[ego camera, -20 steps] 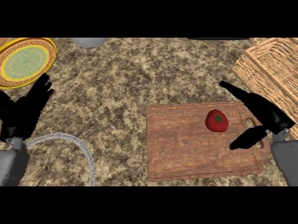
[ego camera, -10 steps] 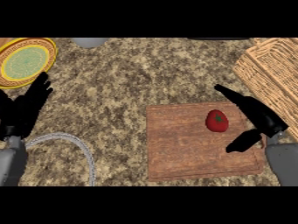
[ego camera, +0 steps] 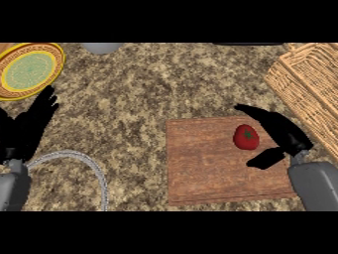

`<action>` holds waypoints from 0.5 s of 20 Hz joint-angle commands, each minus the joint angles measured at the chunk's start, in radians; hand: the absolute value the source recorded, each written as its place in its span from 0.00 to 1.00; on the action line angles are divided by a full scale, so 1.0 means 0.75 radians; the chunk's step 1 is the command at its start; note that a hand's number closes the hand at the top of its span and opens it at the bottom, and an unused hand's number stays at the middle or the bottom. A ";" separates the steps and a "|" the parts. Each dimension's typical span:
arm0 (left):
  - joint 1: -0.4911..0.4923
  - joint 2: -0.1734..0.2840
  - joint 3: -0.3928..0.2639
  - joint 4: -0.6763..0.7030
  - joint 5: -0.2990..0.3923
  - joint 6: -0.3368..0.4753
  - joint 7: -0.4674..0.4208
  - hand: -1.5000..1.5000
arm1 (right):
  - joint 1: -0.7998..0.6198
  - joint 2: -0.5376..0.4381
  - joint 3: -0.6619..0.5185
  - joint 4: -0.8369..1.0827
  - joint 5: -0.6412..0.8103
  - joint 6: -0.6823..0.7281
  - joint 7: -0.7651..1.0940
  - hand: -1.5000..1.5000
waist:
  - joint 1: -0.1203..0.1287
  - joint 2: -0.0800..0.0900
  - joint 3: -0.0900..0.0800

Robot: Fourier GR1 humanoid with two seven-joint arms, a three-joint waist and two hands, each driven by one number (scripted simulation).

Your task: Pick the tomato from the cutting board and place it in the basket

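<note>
Head view. Your small red tomato [ego camera: 246,137] with its green stem spot lies on the upper right part of the brown wooden cutting board [ego camera: 208,168], which rests on the speckled granite table [ego camera: 149,94]. The right robot hand [ego camera: 283,135] stands just beside the tomato on its right: the straight fingers [ego camera: 257,113] reach up and to the left past the tomato's top, and the thumb [ego camera: 265,158] points left below it, so the tomato sits in the gap between them. Fingers and thumb are spread apart, and whether either touches the tomato cannot be told. The woven wicker basket [ego camera: 319,99] lies at the right edge of the table, near the board's right side.

Compared with half a second ago, your right robot hand has shifted slightly left, closing in on the tomato; the tomato itself has not moved on the board.

The grey right forearm [ego camera: 321,187] enters from the lower right. The left robot hand [ego camera: 21,130] rests at the left, fingers spread and pointing up, below the round yellow-rimmed plate [ego camera: 24,69]. A grey braided hose [ego camera: 84,168] curves beside the left forearm.
</note>
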 commanded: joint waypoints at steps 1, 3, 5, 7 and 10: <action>-0.096 -0.043 -0.016 0.099 -0.048 0.053 -0.025 0.50 | -0.019 -0.012 0.121 0.036 0.136 -0.028 -0.046 1.00 | -0.005 0.003 0.000; -0.038 0.004 0.030 0.053 -0.010 -0.007 -0.022 0.50 | -0.015 -0.037 0.082 0.142 0.151 -0.072 -0.141 1.00 | 0.001 0.002 0.000; -0.038 -0.027 0.007 -0.019 -0.031 0.021 0.055 0.50 | 0.023 -0.005 0.080 -0.023 0.143 0.023 -0.021 1.00 | -0.003 -0.001 0.000; -0.045 -0.045 -0.001 0.006 -0.048 0.028 0.009 0.50 | -0.047 0.033 0.079 0.206 0.200 -0.123 -0.140 1.00 | 0.002 0.001 0.000; -0.055 0.005 0.056 0.044 0.000 -0.035 0.027 0.50 | -0.064 0.074 0.101 0.207 0.230 -0.130 -0.117 1.00 | 0.002 0.001 0.000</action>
